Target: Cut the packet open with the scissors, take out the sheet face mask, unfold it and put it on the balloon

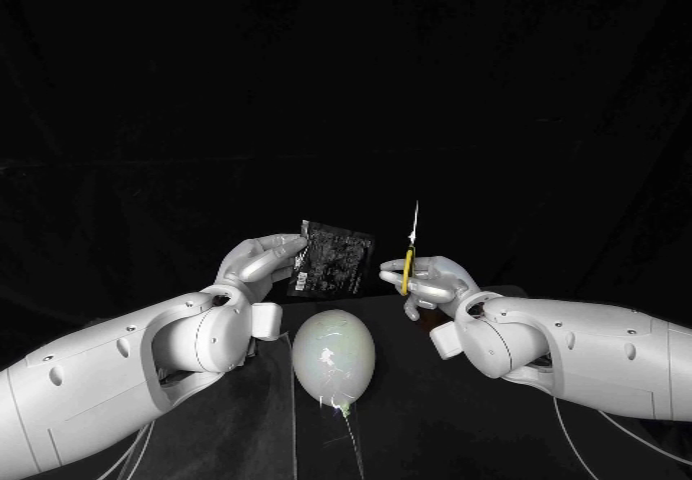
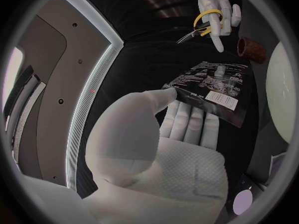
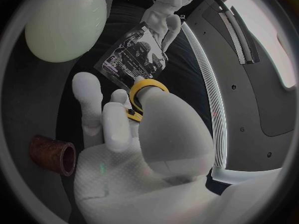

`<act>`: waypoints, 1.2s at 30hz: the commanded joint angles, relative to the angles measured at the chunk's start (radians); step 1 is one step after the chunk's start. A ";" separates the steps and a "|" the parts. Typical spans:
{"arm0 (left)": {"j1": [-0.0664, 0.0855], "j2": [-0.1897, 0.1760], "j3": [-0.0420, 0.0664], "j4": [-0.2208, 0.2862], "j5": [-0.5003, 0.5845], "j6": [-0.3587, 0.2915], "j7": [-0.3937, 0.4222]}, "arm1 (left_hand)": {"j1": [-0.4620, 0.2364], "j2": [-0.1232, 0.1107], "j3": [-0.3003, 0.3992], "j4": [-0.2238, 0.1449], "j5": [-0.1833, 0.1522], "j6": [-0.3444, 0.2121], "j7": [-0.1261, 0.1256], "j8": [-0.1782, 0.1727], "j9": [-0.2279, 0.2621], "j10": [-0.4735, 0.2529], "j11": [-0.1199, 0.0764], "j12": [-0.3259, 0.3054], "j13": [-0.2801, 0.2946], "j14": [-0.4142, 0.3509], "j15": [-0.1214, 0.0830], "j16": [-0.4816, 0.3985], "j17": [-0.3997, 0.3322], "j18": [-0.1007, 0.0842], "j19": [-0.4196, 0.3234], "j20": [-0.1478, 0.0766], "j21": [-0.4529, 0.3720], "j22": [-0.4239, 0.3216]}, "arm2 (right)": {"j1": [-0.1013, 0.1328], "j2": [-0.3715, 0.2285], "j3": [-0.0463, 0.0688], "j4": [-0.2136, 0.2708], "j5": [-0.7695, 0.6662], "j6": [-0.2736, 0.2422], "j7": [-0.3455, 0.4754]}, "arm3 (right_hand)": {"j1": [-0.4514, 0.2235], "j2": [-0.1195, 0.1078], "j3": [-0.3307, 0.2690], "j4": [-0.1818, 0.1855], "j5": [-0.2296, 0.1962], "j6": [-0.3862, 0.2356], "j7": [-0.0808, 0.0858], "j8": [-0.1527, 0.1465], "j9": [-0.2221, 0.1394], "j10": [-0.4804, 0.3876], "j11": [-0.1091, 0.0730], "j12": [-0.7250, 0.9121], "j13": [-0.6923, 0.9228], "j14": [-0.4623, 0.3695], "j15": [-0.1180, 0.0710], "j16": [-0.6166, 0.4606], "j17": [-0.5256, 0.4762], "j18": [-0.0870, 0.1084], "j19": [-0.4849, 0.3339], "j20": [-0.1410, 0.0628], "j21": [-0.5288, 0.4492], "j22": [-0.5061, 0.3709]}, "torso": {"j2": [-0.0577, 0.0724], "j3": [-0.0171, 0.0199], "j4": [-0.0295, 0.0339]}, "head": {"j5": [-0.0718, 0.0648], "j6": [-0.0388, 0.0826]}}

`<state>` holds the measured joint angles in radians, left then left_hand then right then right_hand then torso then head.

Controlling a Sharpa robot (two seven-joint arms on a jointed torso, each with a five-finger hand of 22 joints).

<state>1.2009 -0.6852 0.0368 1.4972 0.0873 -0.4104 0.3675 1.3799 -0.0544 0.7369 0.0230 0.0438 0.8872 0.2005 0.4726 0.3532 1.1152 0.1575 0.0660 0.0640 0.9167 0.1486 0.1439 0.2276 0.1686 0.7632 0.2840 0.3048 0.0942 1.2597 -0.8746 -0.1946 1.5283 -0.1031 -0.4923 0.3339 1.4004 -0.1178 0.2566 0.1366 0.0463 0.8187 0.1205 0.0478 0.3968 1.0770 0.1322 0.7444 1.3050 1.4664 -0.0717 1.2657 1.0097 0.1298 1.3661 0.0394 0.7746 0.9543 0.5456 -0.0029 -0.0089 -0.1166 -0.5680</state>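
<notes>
Pinching the packet (image 1: 329,259) in its left hand (image 1: 264,258) — right hand (image 1: 433,283) wrapped round the yellow-handled scissors (image 1: 410,262), blades up, balloon (image 1: 333,360) lying on the bench (image 1: 447,430) below.

Head view: dim. The upper half of the frame is flat black, and the table (image 1: 433,410) barely separates from it along the bottom. Light falls from above. The left arm (image 1: 130,370) at lower left and the right arm (image 1: 577,350) at lower right are bright on top and shaded beneath. The balloon (image 1: 335,358), lower centre, has a soft pale sheen and a small hot spot near its knot. The scissors (image 1: 410,255) blade shows a thin white glint right of centre. The packet (image 1: 327,259) is dark, its print faintly lit.

Wrist views: fisheye circles in dark frames, with straight edges bowed toward the rim. The left hand (image 2: 156,149) and right hand (image 3: 137,149) are evenly lit, with grey shadow between the fingers.
</notes>
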 commanded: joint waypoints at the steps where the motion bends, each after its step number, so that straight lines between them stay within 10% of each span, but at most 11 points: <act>1: 0.003 -0.005 0.003 0.013 -0.010 0.020 0.000 | 0.000 0.012 0.002 -0.006 0.005 -0.004 0.001 0.006 0.120 0.005 0.002 -0.004 -0.001 0.006 -0.001 -0.003 -0.001 0.012 0.006 -0.003 0.005 0.002 | 0.000 -0.001 0.001 -0.006 0.003 0.028 0.003 | 0.008 0.013 -0.004 -0.004 0.002 -0.419 -0.007 -0.002 -0.004 0.446 -0.135 0.635 0.117 0.004 0.000 -0.003 0.001 0.009 -0.002 -0.006 -0.004 0.001 | 0.000 -0.0001 -0.0002 | -0.004 0.000; 36: 0.007 -0.027 0.013 0.087 -0.006 0.030 0.007 | -0.004 0.016 0.002 -0.007 0.005 -0.007 0.001 0.011 0.128 0.006 0.002 -0.004 -0.001 0.007 -0.001 -0.004 -0.002 0.013 0.010 -0.004 0.009 0.003 | -0.001 0.001 0.004 0.011 -0.033 0.050 0.010 | 0.018 0.024 -0.005 -0.007 0.002 -0.389 -0.003 0.006 0.013 0.447 -0.131 0.634 0.116 0.004 0.004 -0.003 0.001 0.008 -0.001 -0.004 -0.003 0.005 | 0.001 0.0000 0.0006 | -0.021 -0.010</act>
<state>1.2061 -0.7125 0.0482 1.5781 0.0782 -0.3988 0.3592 1.3787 -0.0478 0.7397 0.0202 0.0451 0.8798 0.1968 0.4777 0.3532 1.1150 0.1577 0.0660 0.0640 0.9165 0.1487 0.1438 0.2266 0.1609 0.7666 0.2806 0.3088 0.0960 1.2581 -0.8754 -0.1920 1.5387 -0.1138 -0.4654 0.3315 1.4131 -0.1023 0.2539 0.1340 0.0463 0.8160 0.1226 0.0479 0.4086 1.0770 0.1322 0.7445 1.3072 1.4667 -0.0712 1.2657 1.0097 0.1222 1.3659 0.0396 0.7745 0.9574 0.5463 -0.0027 -0.0090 -0.1363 -0.5767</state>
